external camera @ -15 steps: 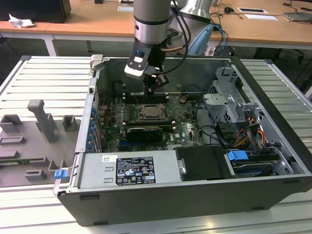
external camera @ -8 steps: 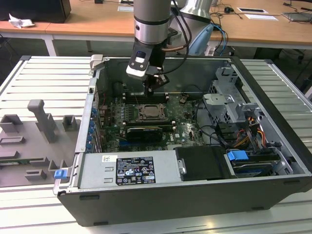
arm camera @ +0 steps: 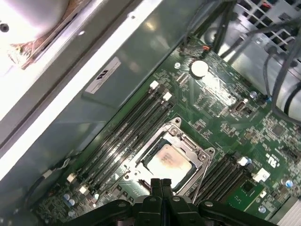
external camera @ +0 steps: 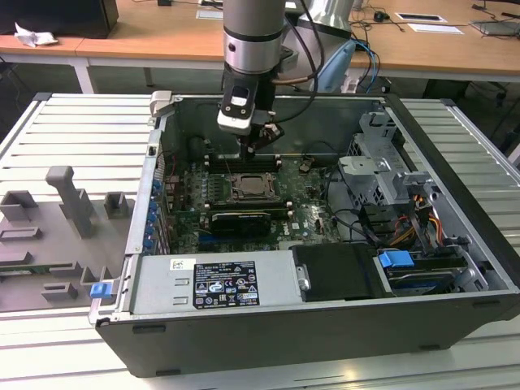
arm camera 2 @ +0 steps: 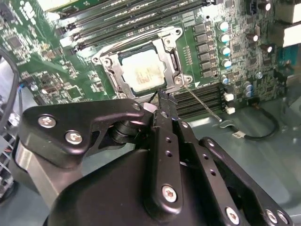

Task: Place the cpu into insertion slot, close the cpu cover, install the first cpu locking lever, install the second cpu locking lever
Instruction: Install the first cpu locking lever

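Metal meets metal at my claw [arm camera: 160, 182]: the two tips are pressed flat together with nothing clamped between them. I judge that I carry them this way to make one narrow, stiff point, better for nudging a thin part than for gripping a broad one. In the exterior view I hang inside the open computer case [external camera: 268, 345], just above the insertion slot [external camera: 248, 187].

The cpu [arm camera 2: 143, 75] lies flat inside the insertion slot, pale top up, so the seating step looks done. The cpu cover [arm camera 2: 114, 76] lies down around it, its square window framing the chip and its silver frame flat on the insertion slot's rim. That reads to me as closed, which is what keeps the chip from shifting.

In the second wrist view my joined tips sit at one corner of the insertion slot, close over the rim but, as far as I can tell, not touching the cover. A thin locking lever [arm camera 2: 202, 104] runs from that same corner of the insertion slot and slants away from it across the black memory slots [arm camera 2: 211, 96], its hooked end lying free, well off the insertion slot. Lying out like that it presses on nothing, so I take it as not yet latched. I cannot make out how the lever on the opposite side of the insertion slot stands. My place at this corner fits work on the levers, not on the chip.
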`<action>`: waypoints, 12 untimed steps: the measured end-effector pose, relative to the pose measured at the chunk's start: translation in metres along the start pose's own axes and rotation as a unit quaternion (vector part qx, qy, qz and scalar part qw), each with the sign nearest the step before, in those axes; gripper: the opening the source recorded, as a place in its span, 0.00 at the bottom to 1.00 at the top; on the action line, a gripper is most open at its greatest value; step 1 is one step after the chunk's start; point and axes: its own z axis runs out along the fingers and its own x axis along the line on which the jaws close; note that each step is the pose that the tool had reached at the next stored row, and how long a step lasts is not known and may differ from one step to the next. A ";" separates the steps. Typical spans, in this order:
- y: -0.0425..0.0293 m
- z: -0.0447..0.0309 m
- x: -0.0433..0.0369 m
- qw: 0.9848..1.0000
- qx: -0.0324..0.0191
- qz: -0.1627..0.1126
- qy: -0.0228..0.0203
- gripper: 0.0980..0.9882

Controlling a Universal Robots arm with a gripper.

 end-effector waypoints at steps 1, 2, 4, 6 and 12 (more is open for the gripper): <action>0.0000 0.0000 0.0000 1.000 0.000 -0.013 0.001 0.01; 0.0000 0.0000 0.0000 1.000 0.001 -0.023 0.001 0.01; 0.0000 0.0000 0.0000 0.999 0.001 -0.040 0.002 0.01; 0.0000 0.0000 0.0000 0.998 0.002 -0.055 0.003 0.01; 0.0000 0.0000 0.0000 0.995 0.003 -0.097 0.005 0.01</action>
